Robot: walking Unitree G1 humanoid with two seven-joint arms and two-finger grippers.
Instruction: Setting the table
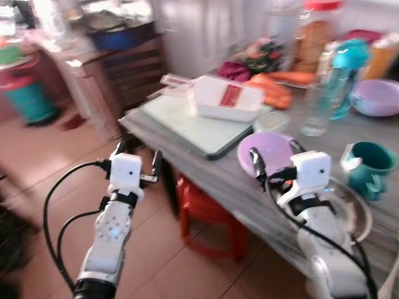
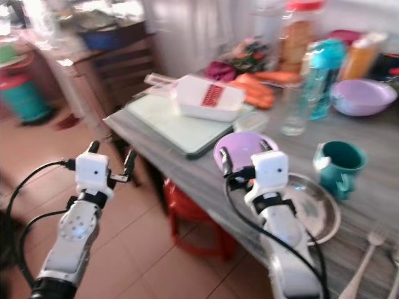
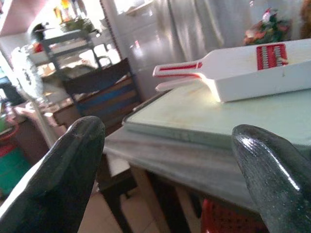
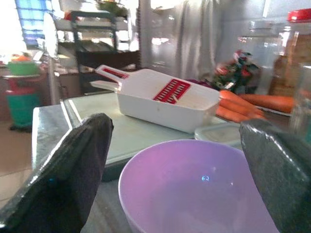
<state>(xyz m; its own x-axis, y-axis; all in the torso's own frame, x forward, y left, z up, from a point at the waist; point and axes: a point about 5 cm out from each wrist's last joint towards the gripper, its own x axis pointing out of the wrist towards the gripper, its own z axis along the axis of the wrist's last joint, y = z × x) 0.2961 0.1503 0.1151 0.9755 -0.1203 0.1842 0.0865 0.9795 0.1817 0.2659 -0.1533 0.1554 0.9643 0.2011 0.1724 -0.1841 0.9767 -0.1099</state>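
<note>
Right wrist view has the right gripper [image 4: 175, 170] jaws wide open, empty, above and short of the purple bowl [image 4: 194, 189]. Left gripper [image 1: 136, 160] open, empty, at 9 o'clock off the surface [image 1: 212, 177].

Straight ahead of the jaws of the left gripper [image 1: 137, 156] — a pale green cutting board [image 1: 199, 128], with a white slicer [image 1: 227, 99] lying on it, red blade panel up. Beyond the jaws of the right gripper [image 1: 274, 154], past the slicer, a heap of carrots [image 1: 274, 90] beside blurred flowers [image 1: 265, 55]. Farther off and right of those jaws, a teal-capped bottle [image 1: 344, 68] and a red-lidded jar [image 1: 318, 31]. Between the two pairs of jaws, lower down — a red stool [image 1: 206, 215]. Well left of the left jaws, a wooden cabinet [image 1: 118, 75] and a teal gas cylinder.
</note>
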